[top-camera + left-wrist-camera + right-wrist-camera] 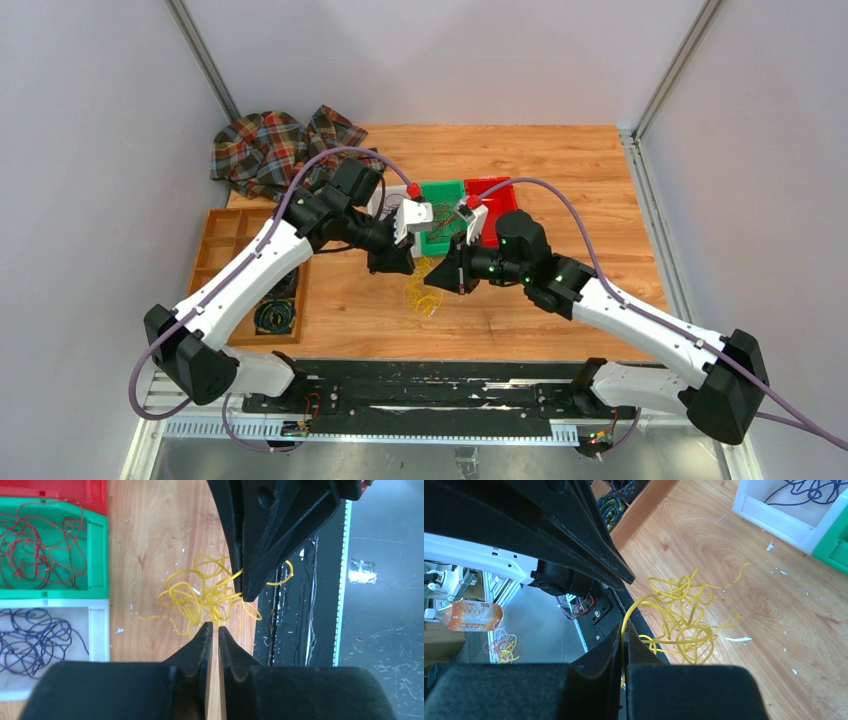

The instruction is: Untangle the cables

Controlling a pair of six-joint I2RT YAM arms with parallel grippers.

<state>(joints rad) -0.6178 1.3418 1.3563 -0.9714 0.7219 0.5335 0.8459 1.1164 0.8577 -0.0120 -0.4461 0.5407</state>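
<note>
looking mostly done: red-brown cables (40,550) sitting in the green bin (97,555), dark blue cables (35,640) in the white bin (98,630) beside it. left to do: yellow cables (205,600) bunching in a tangle near the green bin. right gripper (624,645) is pinching a yellow strand; left gripper (214,626) nearly closed, grip unclear.

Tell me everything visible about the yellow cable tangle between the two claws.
The yellow cables are thin, plastic-looking wires knotted into one loose, loopy clump with stray ends poking out. It hangs above the wooden table, nearer than the green bin. The right claw is shut on one strand arcing up from it; the left claw, nearly closed, meets its edge, grip unclear.
</note>
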